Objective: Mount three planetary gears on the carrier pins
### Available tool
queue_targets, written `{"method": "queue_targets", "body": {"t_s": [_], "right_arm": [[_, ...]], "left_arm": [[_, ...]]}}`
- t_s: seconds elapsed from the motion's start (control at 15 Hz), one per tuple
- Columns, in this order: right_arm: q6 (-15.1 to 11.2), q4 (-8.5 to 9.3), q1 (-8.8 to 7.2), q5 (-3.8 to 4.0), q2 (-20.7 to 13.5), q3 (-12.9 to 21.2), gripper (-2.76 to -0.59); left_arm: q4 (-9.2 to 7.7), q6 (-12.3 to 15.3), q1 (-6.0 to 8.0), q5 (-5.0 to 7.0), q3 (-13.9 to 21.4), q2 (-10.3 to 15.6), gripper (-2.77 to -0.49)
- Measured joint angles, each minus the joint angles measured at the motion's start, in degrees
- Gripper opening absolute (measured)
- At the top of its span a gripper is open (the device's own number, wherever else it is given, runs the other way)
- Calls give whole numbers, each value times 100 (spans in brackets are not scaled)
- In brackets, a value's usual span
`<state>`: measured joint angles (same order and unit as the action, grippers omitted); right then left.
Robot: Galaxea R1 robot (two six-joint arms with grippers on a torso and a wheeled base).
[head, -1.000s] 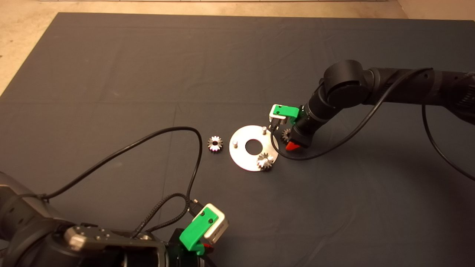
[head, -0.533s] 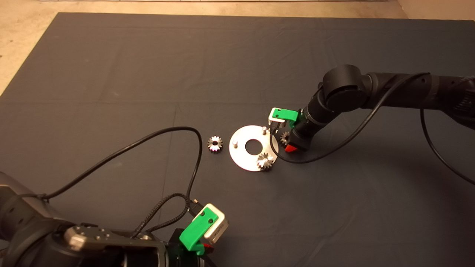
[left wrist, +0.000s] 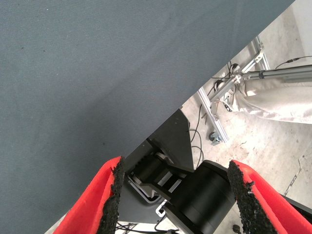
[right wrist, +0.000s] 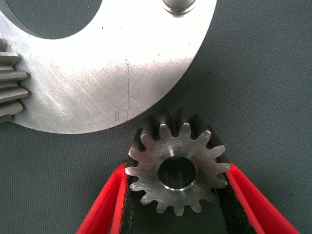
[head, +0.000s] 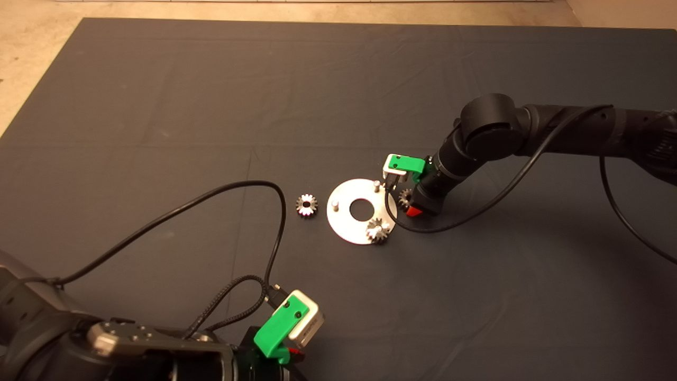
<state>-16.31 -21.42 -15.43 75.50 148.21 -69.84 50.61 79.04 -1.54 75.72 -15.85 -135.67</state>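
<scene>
Right wrist view: right gripper [right wrist: 178, 214] fingers close against small dark-steel toothed gear [right wrist: 178, 168], beside flat round silver disc [right wrist: 117, 73], for lifting onto pin.
Left gripper [left wrist: 175, 204]: parked, fingers wide, empty.

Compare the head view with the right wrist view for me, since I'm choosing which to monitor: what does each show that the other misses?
Only the head view shows the loose gear on the mat left of the silver disc, the bare pin nearest that gear, and the parked left gripper at the lower edge. Only the right wrist view shows both fingers of the right gripper against the gear beside the disc. Both show the disc, one mounted gear and one bare pin.
</scene>
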Motion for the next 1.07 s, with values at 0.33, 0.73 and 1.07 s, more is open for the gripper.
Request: {"method": "queue_targets", "body": {"t_s": [0.33, 0.73, 1.07], "right_arm": [[20, 1, -16, -39, -15, 2, -236], [24, 1, -71, -193, -41, 2, -249], [24, 1, -204, -201, -45, 2, -250]], "left_arm": [[1, 0, 0, -33, 0, 0, -180], [-1, 0, 0, -37, -2, 0, -180], [-1, 1, 0, -61, -2, 0, -180]]}}
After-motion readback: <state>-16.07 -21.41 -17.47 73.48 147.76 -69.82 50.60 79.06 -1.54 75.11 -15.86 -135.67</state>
